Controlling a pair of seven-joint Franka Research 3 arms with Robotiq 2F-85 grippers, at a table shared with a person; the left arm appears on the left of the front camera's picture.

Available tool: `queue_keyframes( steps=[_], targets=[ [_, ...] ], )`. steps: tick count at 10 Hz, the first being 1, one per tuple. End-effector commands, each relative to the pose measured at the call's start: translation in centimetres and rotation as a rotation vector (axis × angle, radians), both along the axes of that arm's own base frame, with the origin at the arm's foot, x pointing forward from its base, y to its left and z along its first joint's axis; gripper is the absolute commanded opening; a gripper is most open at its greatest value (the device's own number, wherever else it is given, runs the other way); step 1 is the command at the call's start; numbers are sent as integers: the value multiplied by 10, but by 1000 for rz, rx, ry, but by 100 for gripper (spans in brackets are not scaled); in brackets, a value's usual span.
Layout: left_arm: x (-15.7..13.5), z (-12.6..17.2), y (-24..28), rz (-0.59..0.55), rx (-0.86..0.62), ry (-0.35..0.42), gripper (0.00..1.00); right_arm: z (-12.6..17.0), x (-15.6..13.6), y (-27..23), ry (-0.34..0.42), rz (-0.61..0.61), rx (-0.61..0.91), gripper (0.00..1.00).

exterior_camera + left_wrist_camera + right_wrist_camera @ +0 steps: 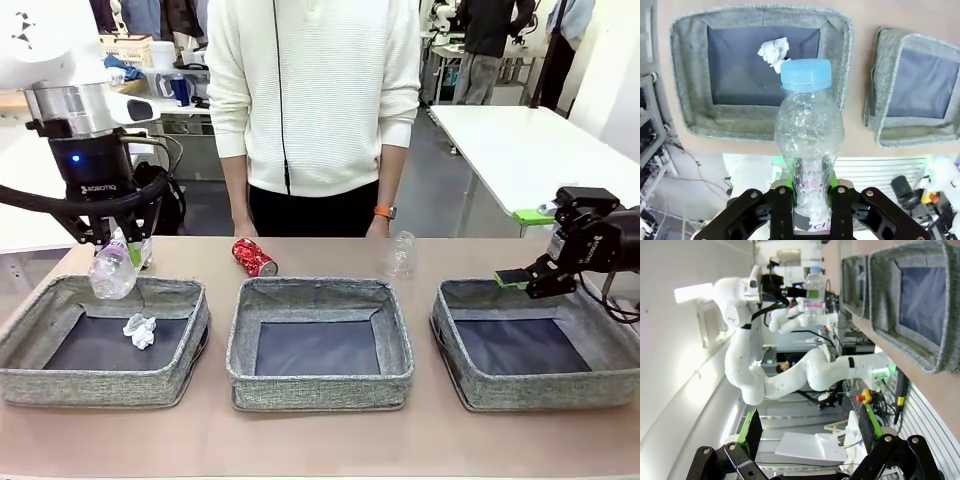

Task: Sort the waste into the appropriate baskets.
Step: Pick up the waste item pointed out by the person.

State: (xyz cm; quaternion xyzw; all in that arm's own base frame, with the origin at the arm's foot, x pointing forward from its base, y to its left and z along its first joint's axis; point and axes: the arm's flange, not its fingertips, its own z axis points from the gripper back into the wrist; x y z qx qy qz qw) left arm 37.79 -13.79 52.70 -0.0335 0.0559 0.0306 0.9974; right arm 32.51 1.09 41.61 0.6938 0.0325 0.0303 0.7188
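Bottle [112, 272], clear crinkled plastic, clamped in left hand [118, 243] near soft woven basket [100, 385]; right hand [809, 416] wide, empty.

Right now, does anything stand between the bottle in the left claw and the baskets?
Nothing visible does. The left claw holds the bottle in the air over the far wall of the left basket. A paper ball lies inside that basket, with bare floor around it.

We read only "ROBOTIQ", white on the black body of the left gripper [120, 240]; print on the bottle [112, 272] is illegible.
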Motion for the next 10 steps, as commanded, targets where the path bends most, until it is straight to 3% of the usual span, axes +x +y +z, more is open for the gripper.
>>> queue_keyframes(
  steps=[1,2,5,6,7,8,9,10],
  targets=[
    [1,-14,-22,-204,-158,-1,23,1,2,2,-31,-5,24,100],
    [-8,8,-62,-123,-89,-37,23,1,2,2,-31,-5,24,100],
    [-58,103,-184,-132,-40,-60,23,1,2,2,-31,-5,24,100],
    [-64,129,-214,-37,-56,-88,23,1,2,2,-31,-5,24,100],
    [-62,156,-241,155,-59,-96,23,1,2,2,-31,-5,24,100],
    [-63,179,-260,103,-65,-100,23,1,2,2,-31,-5,24,100],
    [-67,197,-277,82,-35,-152,23,1,2,2,-31,-5,24,100],
    [-66,213,-285,99,-15,-169,23,1,2,2,-31,-5,24,100]
  ],
)
